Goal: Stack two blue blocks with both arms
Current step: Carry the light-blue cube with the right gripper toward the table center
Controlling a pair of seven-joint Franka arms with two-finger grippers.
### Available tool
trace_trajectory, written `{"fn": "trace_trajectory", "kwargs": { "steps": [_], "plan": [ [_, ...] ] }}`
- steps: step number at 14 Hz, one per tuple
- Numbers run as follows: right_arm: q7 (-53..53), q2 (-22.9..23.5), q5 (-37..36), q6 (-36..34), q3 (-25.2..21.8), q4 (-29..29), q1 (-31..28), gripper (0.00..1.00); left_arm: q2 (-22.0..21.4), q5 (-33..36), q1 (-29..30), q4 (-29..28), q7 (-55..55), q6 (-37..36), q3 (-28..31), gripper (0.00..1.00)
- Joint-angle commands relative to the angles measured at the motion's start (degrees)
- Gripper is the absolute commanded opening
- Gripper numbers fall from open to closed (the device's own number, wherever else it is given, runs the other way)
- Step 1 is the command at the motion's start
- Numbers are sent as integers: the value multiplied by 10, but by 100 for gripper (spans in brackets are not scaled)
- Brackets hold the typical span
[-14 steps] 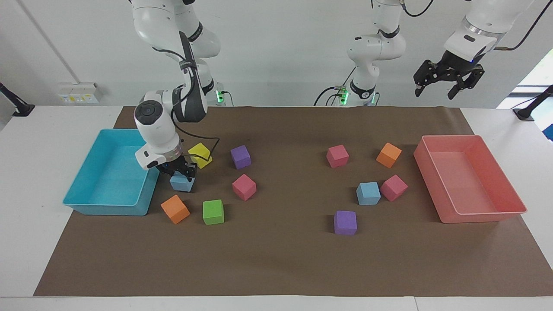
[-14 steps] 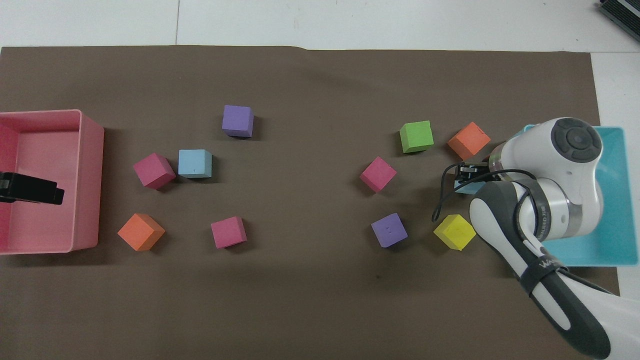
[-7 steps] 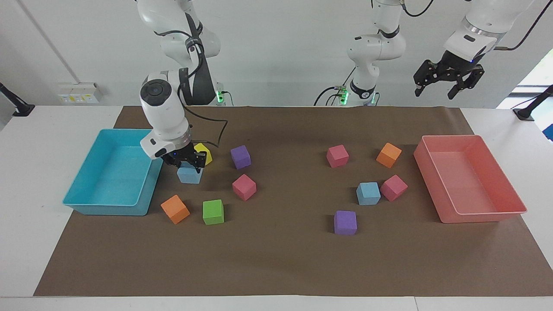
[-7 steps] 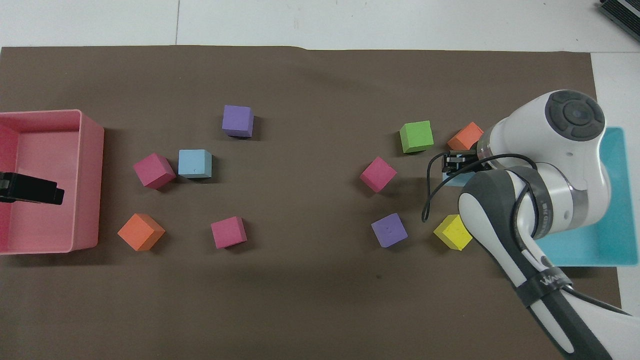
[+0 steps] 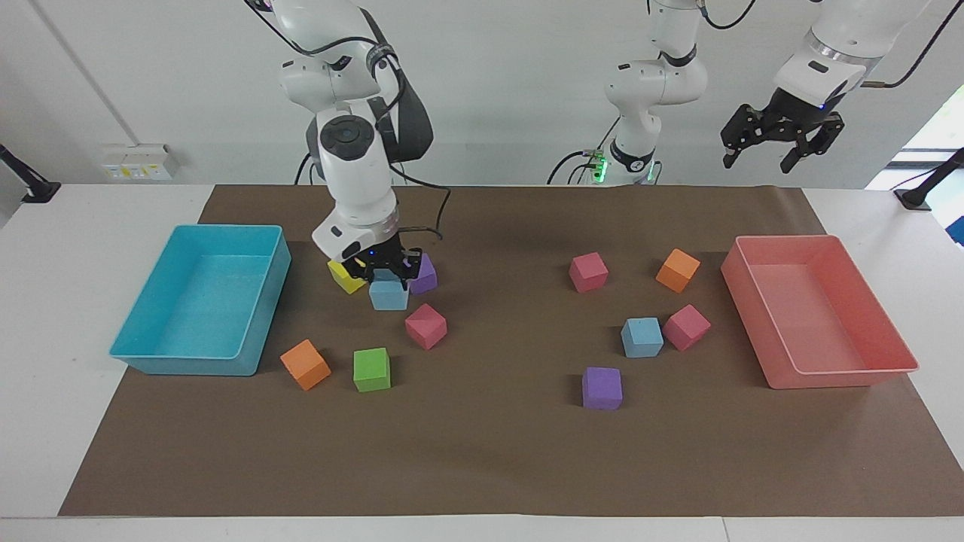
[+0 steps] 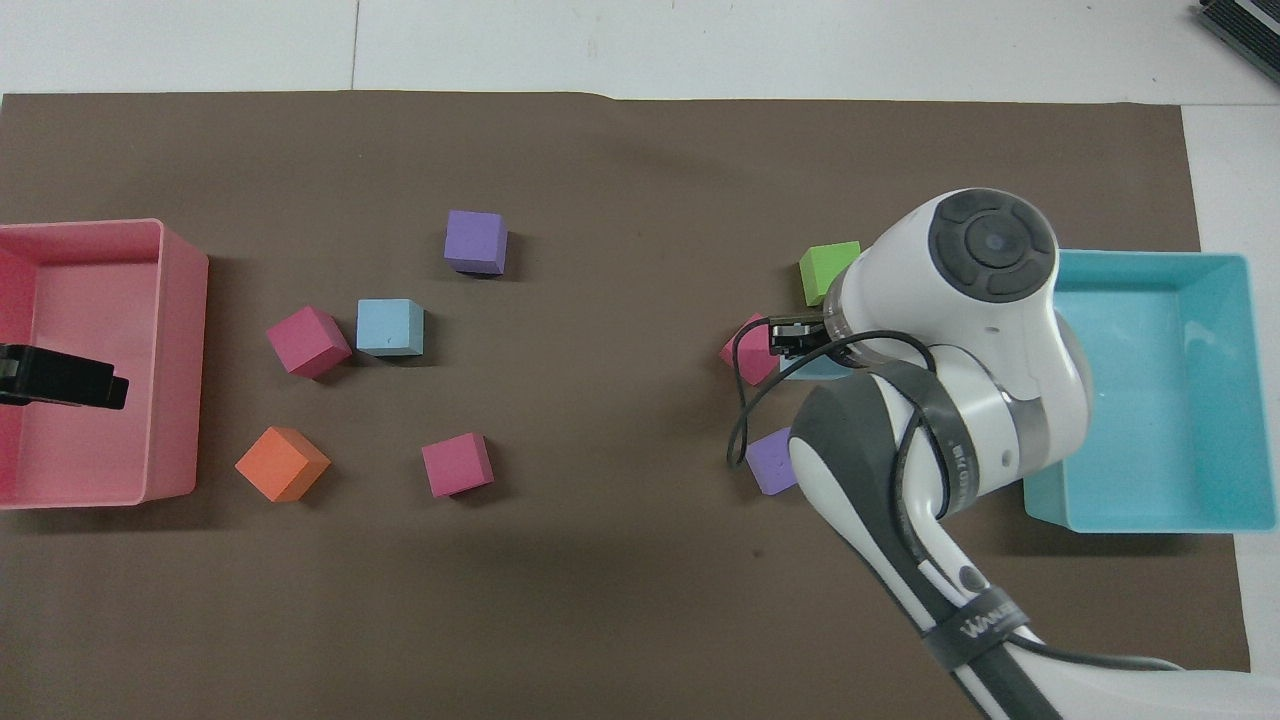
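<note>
Above brown mat, right arm's end | right gripper [image 5: 387, 272] clamped on light sky-blue foam cube [image 5: 388, 295], raised | left gripper [image 5: 780, 141] spread wide, nothing held, waiting above pink tray [image 5: 889, 320] | second sky-blue foam cube [image 5: 642, 337] on mat.

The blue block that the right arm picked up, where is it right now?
The right gripper holds that blue block in the air, over the mat among the yellow cube, purple cube and pink cube, toward the right arm's end.
</note>
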Motion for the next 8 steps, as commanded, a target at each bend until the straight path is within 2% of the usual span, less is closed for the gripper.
{"fn": "trace_trajectory", "kwargs": {
  "steps": [1, 5, 8],
  "plan": [
    [46, 60, 2, -12, 0, 61, 52, 11, 0, 4, 6, -1, -2, -4, -3, 100],
    [134, 161, -4, -34, 0, 161, 125, 11, 0, 4, 6, -1, -2, -3, -3, 100],
    [140, 186, -4, -24, 0, 169, 152, 12, 0, 4, 6, -1, -2, -4, -3, 100]
  ]
}}
